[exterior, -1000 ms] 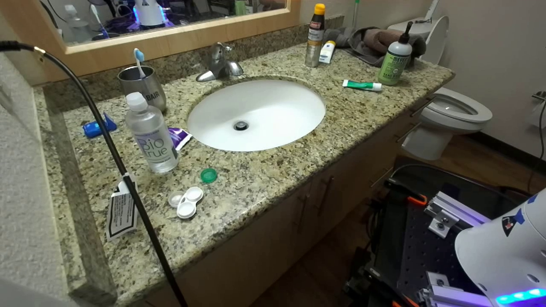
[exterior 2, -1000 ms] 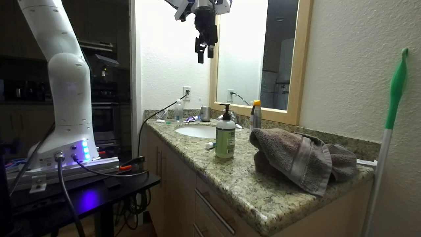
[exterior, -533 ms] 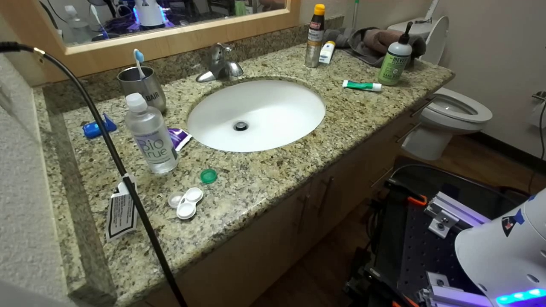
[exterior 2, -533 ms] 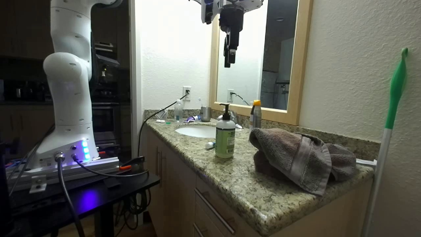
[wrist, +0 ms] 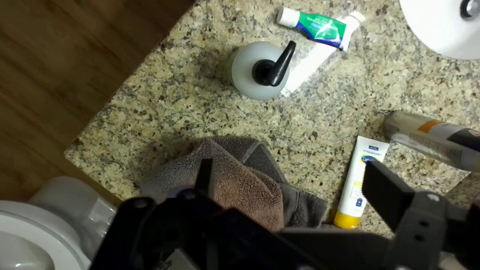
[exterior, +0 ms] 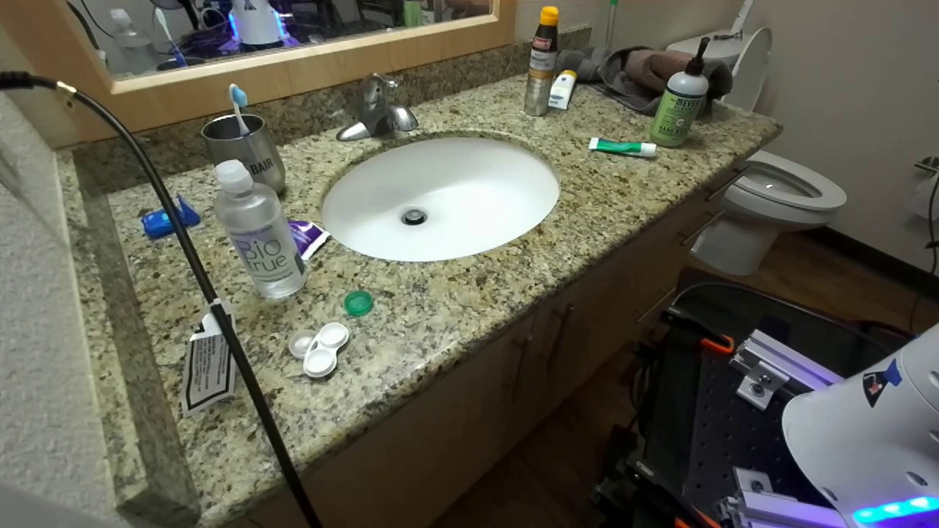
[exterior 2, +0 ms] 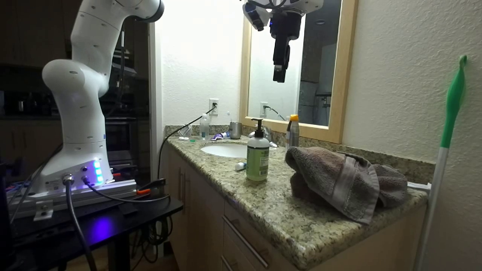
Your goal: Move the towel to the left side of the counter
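Note:
A grey-brown towel lies crumpled on the granite counter, at the end farthest from the wall outlet. It also shows in an exterior view, partly behind the soap bottle, and in the wrist view, partly hidden by the gripper. My gripper points down, high above the counter in front of the mirror and apart from the towel. In the wrist view my gripper has its fingers wide apart with nothing between them. One finger overlaps the towel in that view.
A green soap bottle stands near the towel. A spray bottle, a white tube with a yellow cap and a green tube are nearby. The sink is mid-counter. Bottle and cup stand beyond it.
My gripper has moved toward the towel's end of the counter, slightly lower, and turned, so its fingers now overlap in the exterior view. The towel has not moved.

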{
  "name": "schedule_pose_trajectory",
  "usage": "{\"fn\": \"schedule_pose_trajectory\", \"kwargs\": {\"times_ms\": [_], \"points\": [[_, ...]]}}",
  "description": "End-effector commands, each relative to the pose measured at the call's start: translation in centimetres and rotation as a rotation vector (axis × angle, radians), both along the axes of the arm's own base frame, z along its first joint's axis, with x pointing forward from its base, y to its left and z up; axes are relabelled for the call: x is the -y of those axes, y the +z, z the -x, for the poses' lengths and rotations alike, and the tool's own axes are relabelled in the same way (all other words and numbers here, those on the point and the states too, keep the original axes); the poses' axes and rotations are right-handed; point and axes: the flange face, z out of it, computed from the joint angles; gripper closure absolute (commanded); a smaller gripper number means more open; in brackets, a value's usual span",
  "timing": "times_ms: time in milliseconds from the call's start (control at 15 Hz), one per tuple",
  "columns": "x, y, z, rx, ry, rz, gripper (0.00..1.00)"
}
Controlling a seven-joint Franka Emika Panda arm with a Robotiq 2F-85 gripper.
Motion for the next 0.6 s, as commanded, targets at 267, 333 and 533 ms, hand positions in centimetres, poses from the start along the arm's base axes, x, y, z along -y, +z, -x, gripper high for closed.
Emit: {"fn": "schedule_pose_trajectory", "kwargs": {"times_ms": [267, 333, 533], "points": [[4.8, -5.7, 1.9, -0.052, -0.289, -0.055, 0.00], [5.8, -7.3, 2.6, -0.069, -0.346, -0.070, 0.00], [7.7, -11.3, 3.9, -0.113, -0.497, -0.087, 0.00]]}}
